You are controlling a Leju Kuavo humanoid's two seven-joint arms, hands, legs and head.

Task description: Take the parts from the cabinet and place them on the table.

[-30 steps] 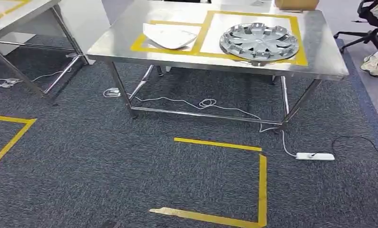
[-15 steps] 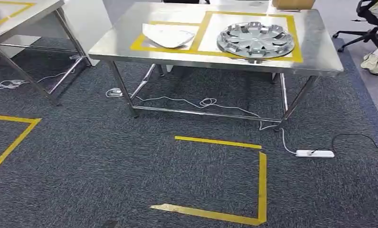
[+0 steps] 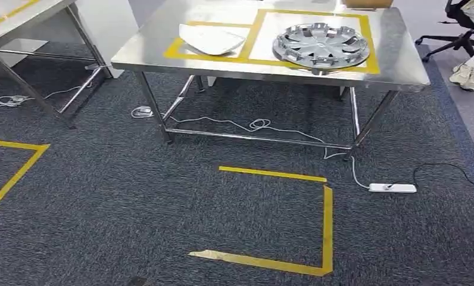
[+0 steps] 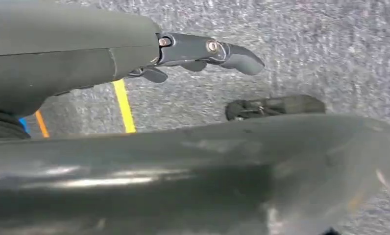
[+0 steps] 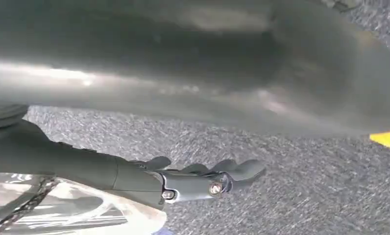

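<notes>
A steel table (image 3: 395,65) stands ahead in the head view, with two squares of yellow tape on its top. A flat white part (image 3: 211,39) lies in the smaller square on the left. In the larger square on the right rests a silver wheel cover (image 3: 321,44). My left hand (image 4: 198,51) hangs over the grey carpet with its fingers stretched out and nothing in them. My right hand (image 5: 198,181) hangs the same way, fingers out and holding nothing. A shiny clear thing (image 5: 60,205) shows beside it; what it is I cannot tell.
A yellow tape corner (image 3: 327,226) marks the carpet in front of the table. A white power strip (image 3: 392,187) and its cables lie by the table's right legs. A second steel table (image 3: 20,12) stands at the left. A person's shoes (image 3: 470,74) and an office chair are at the far right.
The whole picture has slid upward and the table looks slightly smaller, so the camera has moved. The parts on the table lie as before.
</notes>
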